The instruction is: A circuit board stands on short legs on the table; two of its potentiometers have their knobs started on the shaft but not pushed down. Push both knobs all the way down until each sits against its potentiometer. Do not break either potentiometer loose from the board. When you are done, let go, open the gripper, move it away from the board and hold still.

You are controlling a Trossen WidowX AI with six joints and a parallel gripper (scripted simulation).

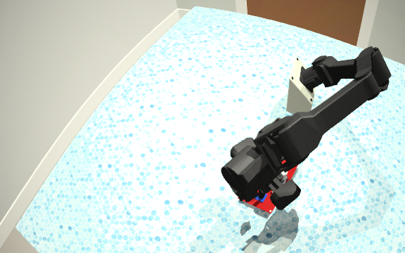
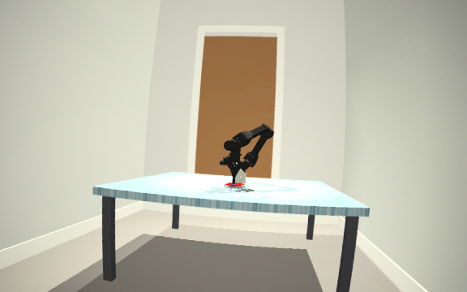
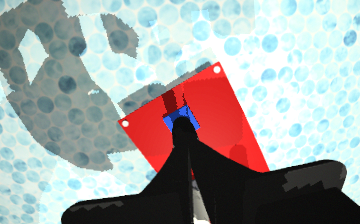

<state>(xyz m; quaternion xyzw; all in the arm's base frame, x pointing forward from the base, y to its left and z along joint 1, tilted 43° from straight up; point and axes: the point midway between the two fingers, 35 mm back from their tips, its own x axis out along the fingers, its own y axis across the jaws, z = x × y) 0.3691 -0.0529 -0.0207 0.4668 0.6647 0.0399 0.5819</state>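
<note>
The red circuit board (image 1: 268, 206) (image 2: 227, 185) (image 3: 221, 112) stands on the table, partly covered by the arm in the top view. A blue potentiometer (image 1: 261, 199) (image 3: 194, 121) sits near one end of the board. My gripper (image 2: 233, 182) (image 3: 186, 143) is shut with nothing seen between its fingers. It points down, with its fingertips over the blue potentiometer in the wrist view. A dark rounded shape covers the middle of that potentiometer; I cannot tell knob from fingertips there, nor how far down the knob sits. The second potentiometer and its knob are hidden behind the gripper and arm.
The arm's pale base block (image 1: 300, 95) (image 2: 240, 177) stands on the patterned table (image 1: 136, 158) (image 2: 156, 188), behind the board. A grey metallic part (image 3: 199, 202) on the board shows between the fingers in the wrist view. The arm's shadow falls beside the board.
</note>
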